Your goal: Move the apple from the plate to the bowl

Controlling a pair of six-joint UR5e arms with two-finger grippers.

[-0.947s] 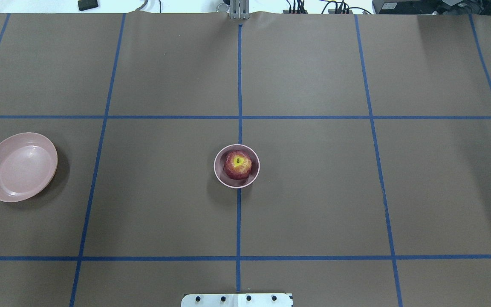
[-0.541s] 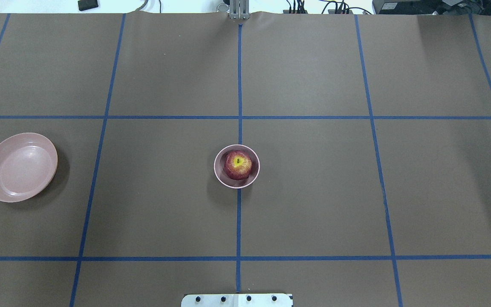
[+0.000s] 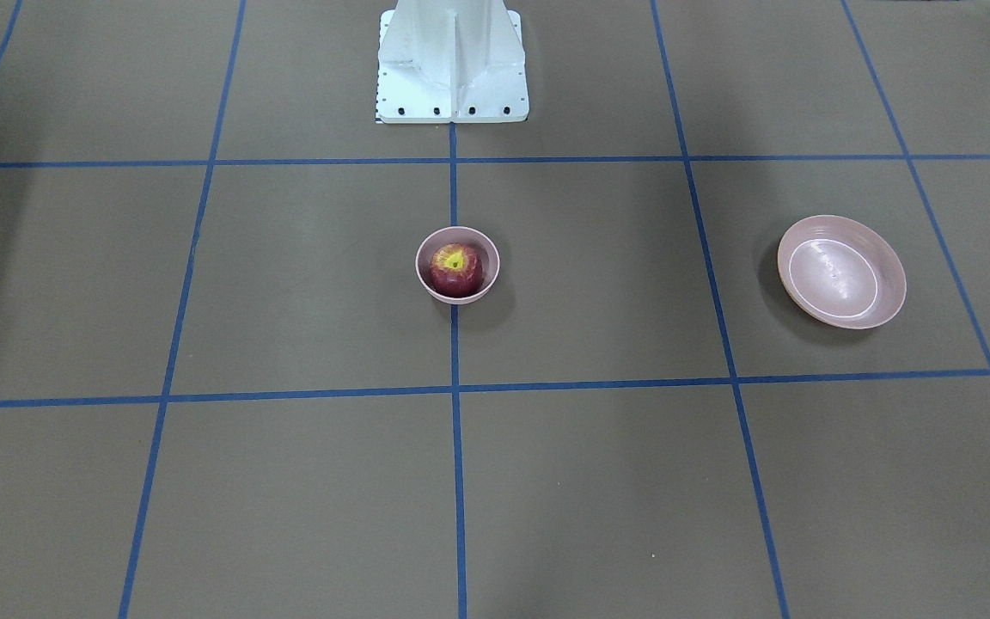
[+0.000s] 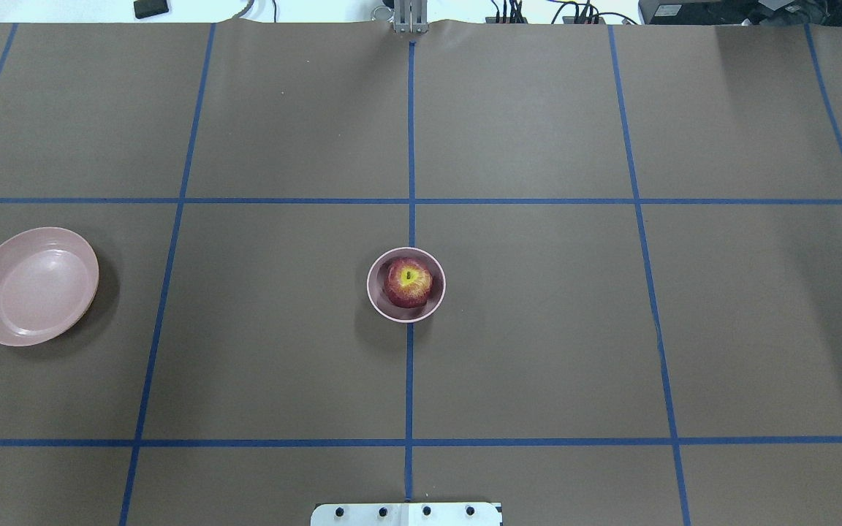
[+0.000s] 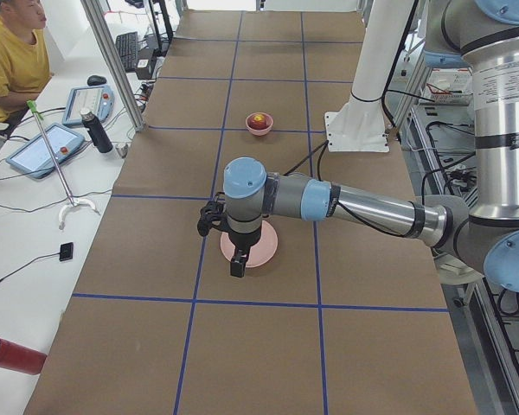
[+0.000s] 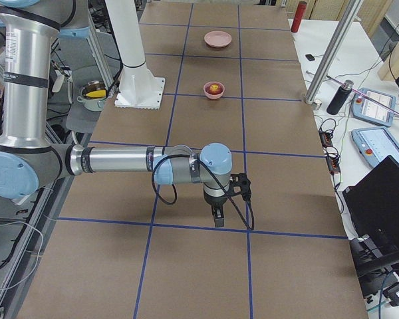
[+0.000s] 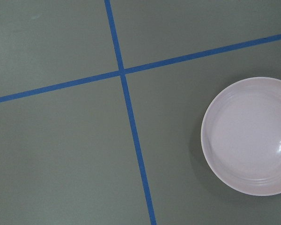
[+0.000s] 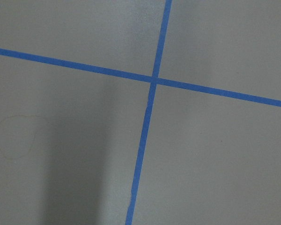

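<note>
Left gripper [image 5: 235,268] hangs near plate [image 4: 33,286] rim; apple [image 4: 408,283] sits in bowl [image 4: 403,314].

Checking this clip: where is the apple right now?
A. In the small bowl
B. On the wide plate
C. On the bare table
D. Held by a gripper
A: the apple sits inside the bowl, while the plate off to the side holds nothing.

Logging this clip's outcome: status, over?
Left pincer, right pincer: state unreadable. Dark red apple in small deep pink bowl. Wide shallow pink plate empty. Nothing obstructing.
</note>
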